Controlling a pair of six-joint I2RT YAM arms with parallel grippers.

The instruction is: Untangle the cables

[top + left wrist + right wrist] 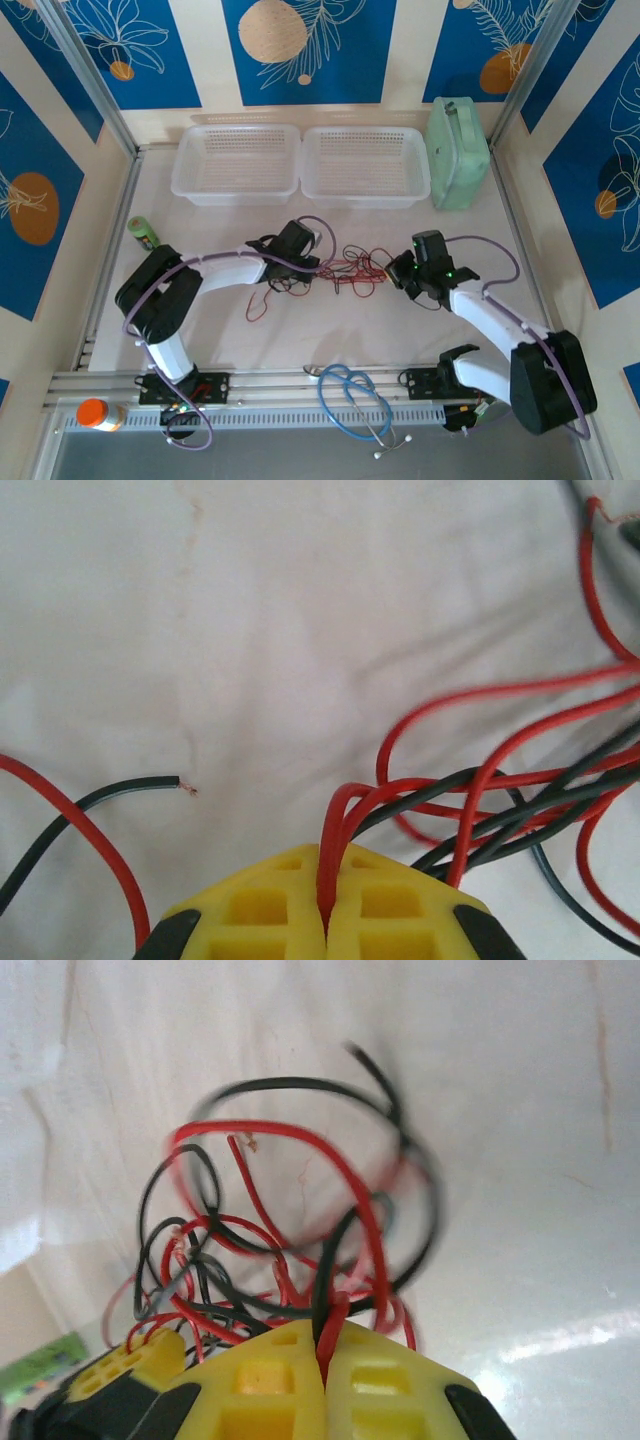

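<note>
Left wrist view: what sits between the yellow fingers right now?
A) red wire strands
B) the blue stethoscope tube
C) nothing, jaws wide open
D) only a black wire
A: the left gripper is shut, and red strands of the cables run down into the seam between its yellow fingers.

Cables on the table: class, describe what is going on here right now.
A robot is working on a tangle of red and black cables. The left hand is shut on red strands at its side of the bunch; the right hand is shut on strands at the other side. Nothing is untangled yet.
</note>
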